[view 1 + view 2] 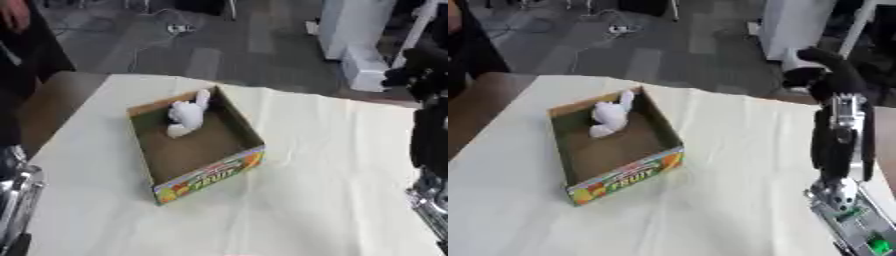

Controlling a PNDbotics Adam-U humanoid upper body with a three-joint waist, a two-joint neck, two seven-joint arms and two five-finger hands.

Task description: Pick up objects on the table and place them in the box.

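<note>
Resting inside box (229, 165): white toy (186, 116).

Toy (187, 116) in box (229, 113) — on table (324, 165)

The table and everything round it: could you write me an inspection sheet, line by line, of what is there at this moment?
Surface: table under a pale cloth, lying askew in view.
Job's things: open cardboard box with a fruit label; a white soft toy lies inside at its far end.
Clutter: nothing seen on the cloth outside the box.
Hands: right hand raised over the table's far right edge, fingers unclear; left hand not seen, only a silver arm part at lower left.
Cables: cable on the floor beyond.
Surroundings: grey floor, white unit at upper right.
</note>
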